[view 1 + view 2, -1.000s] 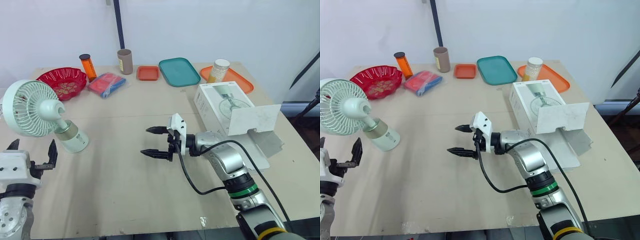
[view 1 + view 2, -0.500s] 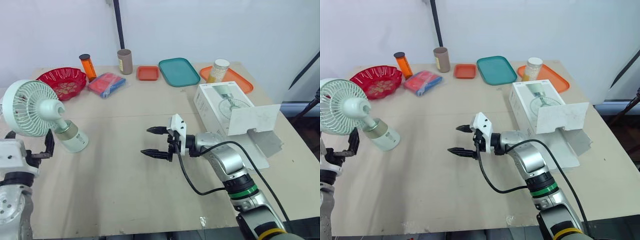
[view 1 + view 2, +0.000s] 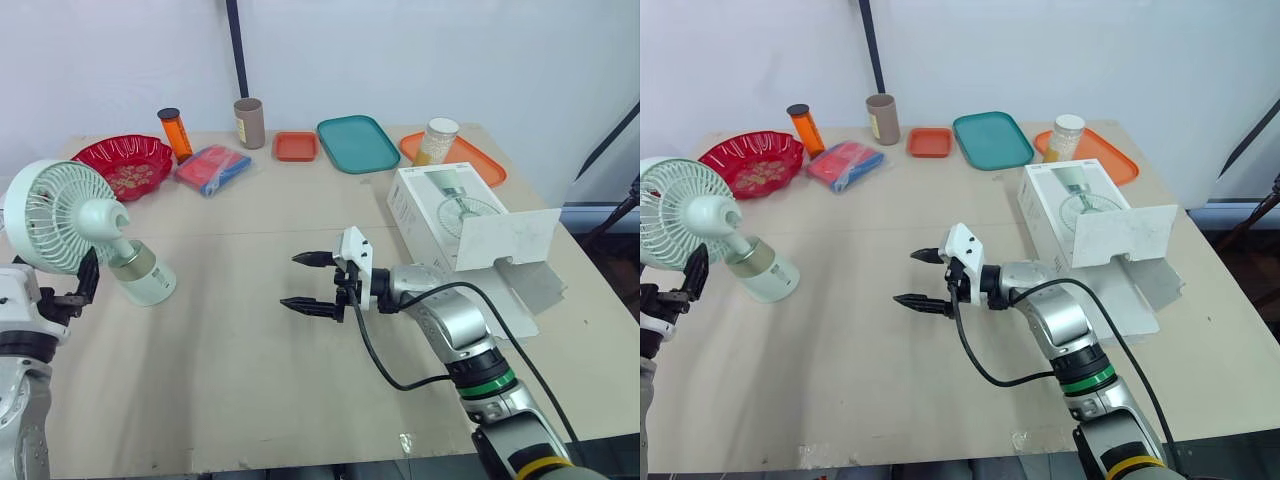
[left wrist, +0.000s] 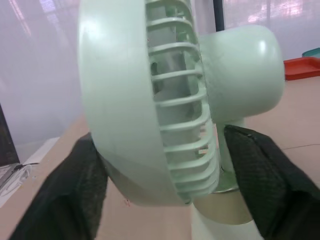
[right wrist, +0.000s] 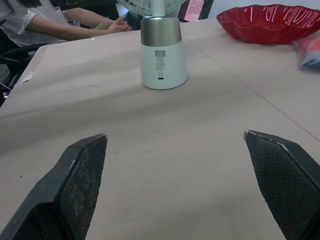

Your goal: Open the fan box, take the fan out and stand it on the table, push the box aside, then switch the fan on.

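The pale green fan (image 3: 62,215) stands upright on its round base (image 3: 146,282) at the table's left side. My left gripper (image 4: 160,137) is open, its two fingers (image 4: 260,180) on either side of the lower part of the fan's head. One black finger (image 3: 88,277) shows just right of the grille. The white fan box (image 3: 440,212) lies at the right with its end flap (image 3: 510,238) folded open. My right gripper (image 3: 291,281) hovers open over the table's middle, pointing at the fan's base (image 5: 161,55), with nothing between its fingers.
Along the back edge stand a red bowl (image 3: 125,160), an orange bottle (image 3: 175,132), a blue-and-red packet (image 3: 213,167), a brown cup (image 3: 249,122), a small orange tray (image 3: 296,146), a teal tray (image 3: 358,143) and a jar (image 3: 437,140) on an orange tray. A person's arm (image 5: 75,30) rests beyond the table.
My left gripper has risen and moved forward from below the fan until its fingers flank the fan's head. The right arm and the box have stayed put.
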